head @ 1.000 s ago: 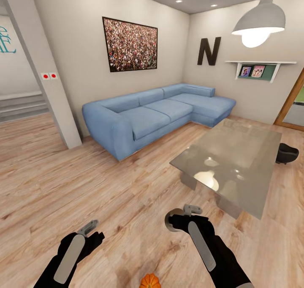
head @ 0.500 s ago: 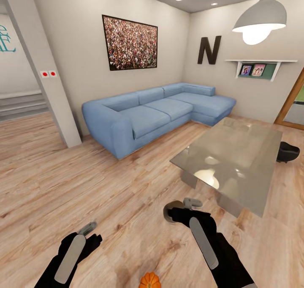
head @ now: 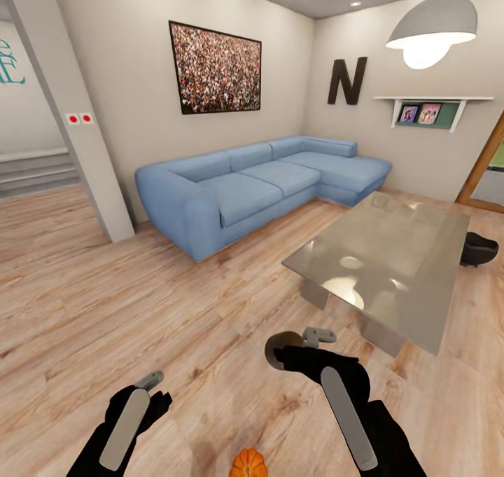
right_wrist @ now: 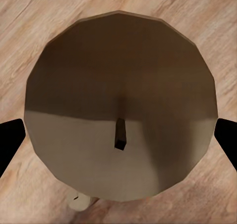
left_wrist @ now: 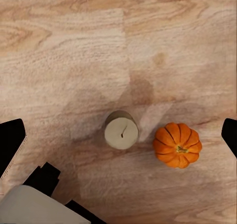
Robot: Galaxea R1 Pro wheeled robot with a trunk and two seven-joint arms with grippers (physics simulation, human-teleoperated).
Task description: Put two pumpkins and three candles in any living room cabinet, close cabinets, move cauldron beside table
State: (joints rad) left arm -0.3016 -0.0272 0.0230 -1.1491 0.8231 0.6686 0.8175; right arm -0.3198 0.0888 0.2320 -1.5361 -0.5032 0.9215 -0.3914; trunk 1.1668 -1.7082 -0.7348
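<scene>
Setting: living room seen from the head view, with a wooden floor (head: 140, 302), a blue corner sofa (head: 252, 186) against the far wall, a framed picture (head: 215, 68) above it and a hanging lamp (head: 432, 25) near the ceiling.
Desk: low rectangular desk (head: 392, 253) with a shiny grey top, standing ahead of the robot on its right side, near the sofa.
Cauldron: black round pot (head: 479, 248) seen on the floor just beyond the far right edge of the desk.
Right tool: right tool (head: 294, 347) is held low over the floor in front of the desk; a candle (right_wrist: 121, 105) is gripped between its dark fingers (right_wrist: 10, 142), the wick end facing the wrist camera and the fingertips pressed to either side of the cylinder.
Held candle, head view: seen as a round brownish disc at the front of the right tool.
Left tool: left tool (head: 150, 386) is held low over the floor on the robot's left; its fingers (left_wrist: 11, 140) are spread wide apart and nothing is held between them.
Second candle: short grey-beige cylinder (left_wrist: 121, 131) stands upright on the floor below the left tool.
Pumpkin: small orange ribbed pumpkin (left_wrist: 177, 145) rests on the floor just beside the second candle, not touching it.
Pumpkin, head view: orange top (head: 248, 463) is seen at the lower edge, between the two arms.
</scene>
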